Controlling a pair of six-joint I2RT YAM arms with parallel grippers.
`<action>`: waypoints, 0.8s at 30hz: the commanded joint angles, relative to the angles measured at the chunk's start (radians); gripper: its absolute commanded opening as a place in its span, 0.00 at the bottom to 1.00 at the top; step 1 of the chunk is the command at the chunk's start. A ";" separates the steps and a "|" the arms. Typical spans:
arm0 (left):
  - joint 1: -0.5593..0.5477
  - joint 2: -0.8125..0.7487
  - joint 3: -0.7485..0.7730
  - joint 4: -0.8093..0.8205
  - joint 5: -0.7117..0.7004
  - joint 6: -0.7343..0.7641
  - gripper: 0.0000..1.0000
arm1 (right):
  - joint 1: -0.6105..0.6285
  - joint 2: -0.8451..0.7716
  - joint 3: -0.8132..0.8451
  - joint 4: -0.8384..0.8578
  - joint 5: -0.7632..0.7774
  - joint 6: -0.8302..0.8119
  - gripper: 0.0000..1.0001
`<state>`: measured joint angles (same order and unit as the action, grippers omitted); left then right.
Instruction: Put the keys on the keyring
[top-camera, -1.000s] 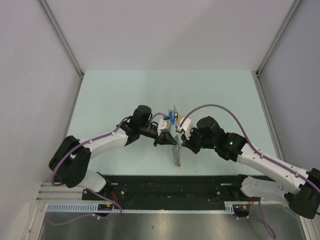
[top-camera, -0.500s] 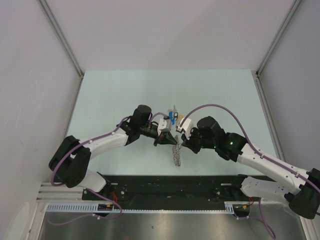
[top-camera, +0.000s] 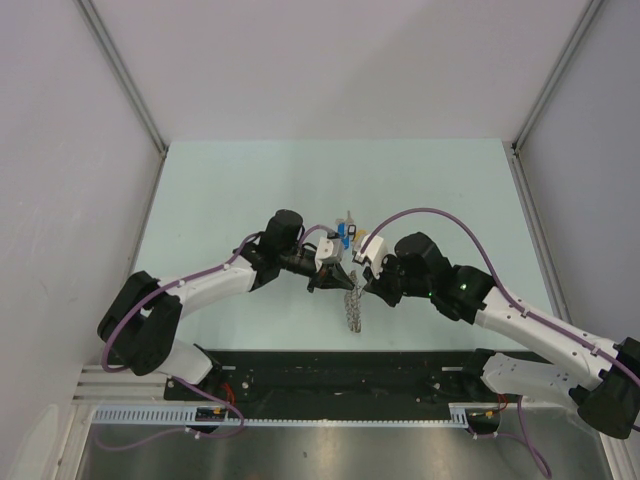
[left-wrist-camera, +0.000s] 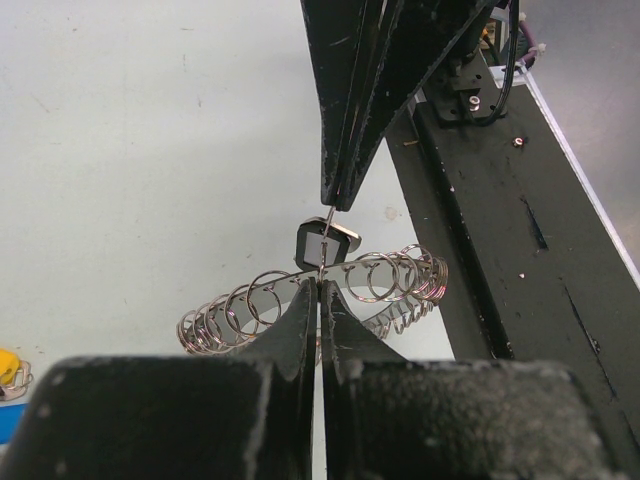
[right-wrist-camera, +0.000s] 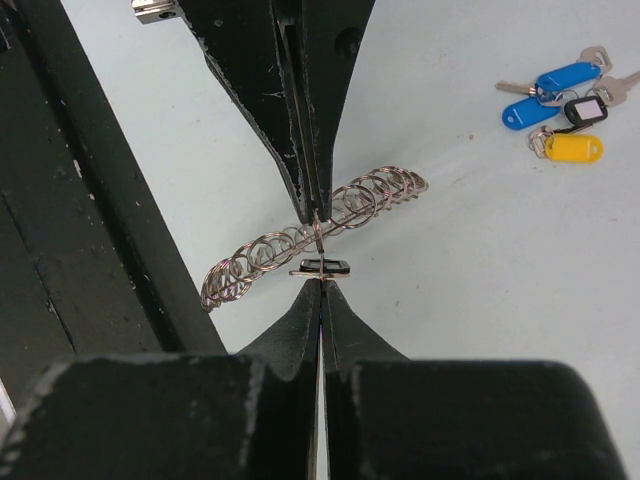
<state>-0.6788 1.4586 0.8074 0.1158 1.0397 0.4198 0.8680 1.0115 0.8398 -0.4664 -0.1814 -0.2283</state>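
The keyring (top-camera: 352, 308) is a silvery ring strung with many small wire loops. It hangs between the two arms, just above the pale table (top-camera: 220, 190). My left gripper (left-wrist-camera: 320, 285) is shut on the thin wire of the keyring (left-wrist-camera: 425, 280). My right gripper (right-wrist-camera: 320, 284) faces it tip to tip and is shut on a small black-rimmed key tag (right-wrist-camera: 322, 266) that sits against the keyring (right-wrist-camera: 250, 262). The remaining keys (right-wrist-camera: 565, 80), with blue, yellow and black-rimmed heads, lie in a cluster on the table behind the grippers (top-camera: 345, 234).
A black base rail (top-camera: 350, 368) runs along the near edge of the table, close below the hanging ring (left-wrist-camera: 480, 230). Grey walls with metal posts (top-camera: 125, 75) enclose the table on three sides. Purple cables (top-camera: 440, 213) loop over both arms.
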 joint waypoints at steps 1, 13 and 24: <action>-0.007 -0.009 0.041 0.001 0.014 0.033 0.00 | -0.004 0.001 0.016 0.017 -0.009 0.017 0.00; -0.008 -0.010 0.041 0.001 0.019 0.031 0.00 | -0.006 0.012 0.018 0.025 -0.015 0.018 0.00; -0.011 -0.009 0.039 0.002 0.020 0.033 0.00 | -0.012 0.018 0.016 0.029 -0.043 0.017 0.00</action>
<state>-0.6838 1.4586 0.8078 0.1158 1.0405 0.4202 0.8616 1.0229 0.8398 -0.4660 -0.1993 -0.2279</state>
